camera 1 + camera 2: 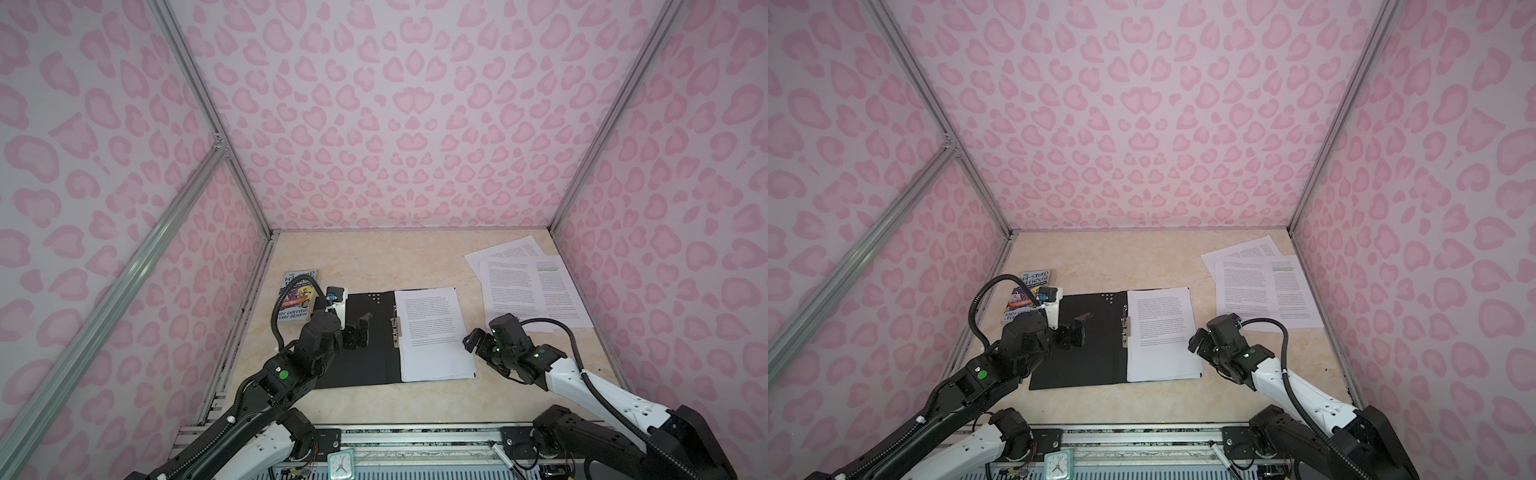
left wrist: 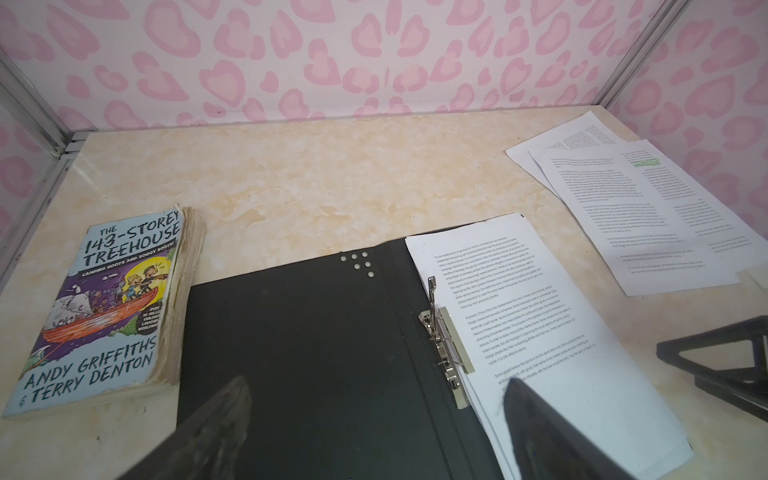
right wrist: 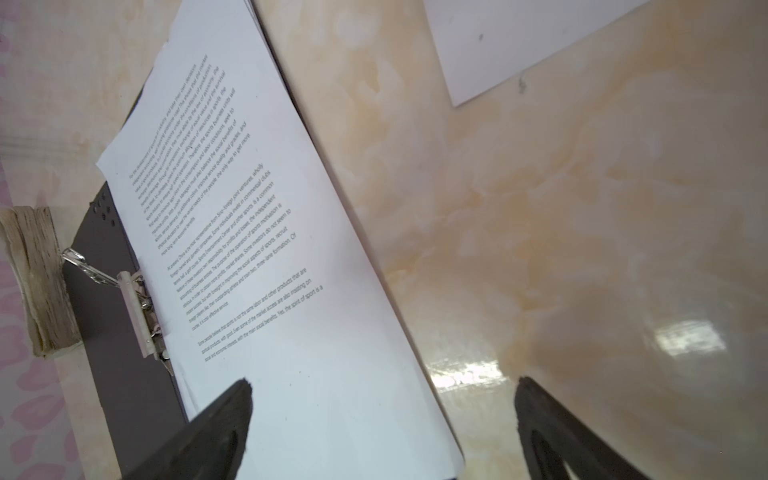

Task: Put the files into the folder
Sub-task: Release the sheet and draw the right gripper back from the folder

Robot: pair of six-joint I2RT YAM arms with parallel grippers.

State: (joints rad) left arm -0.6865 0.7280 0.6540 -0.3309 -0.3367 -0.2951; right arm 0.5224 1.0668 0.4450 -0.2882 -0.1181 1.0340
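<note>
The black folder (image 1: pixel 374 361) (image 1: pixel 1096 357) lies open in the middle of the table, its metal clip (image 2: pixel 446 345) at the spine. A stack of white printed files (image 1: pixel 434 332) (image 2: pixel 540 332) (image 3: pixel 270 249) rests on its right half. More files (image 1: pixel 528 286) (image 1: pixel 1262 286) (image 2: pixel 644 216) lie loose at the back right, one with a green highlighted line. My left gripper (image 1: pixel 360 330) (image 2: pixel 376 384) hovers open over the bare left cover. My right gripper (image 1: pixel 471 338) (image 3: pixel 384 382) is open and empty, straddling the right edge of the stack in the folder.
A colourful paperback book (image 1: pixel 297 299) (image 2: pixel 108 307) lies just left of the folder, beside my left arm. Pink patterned walls on aluminium rails close in three sides. A small clock (image 1: pixel 340 465) stands at the front rail.
</note>
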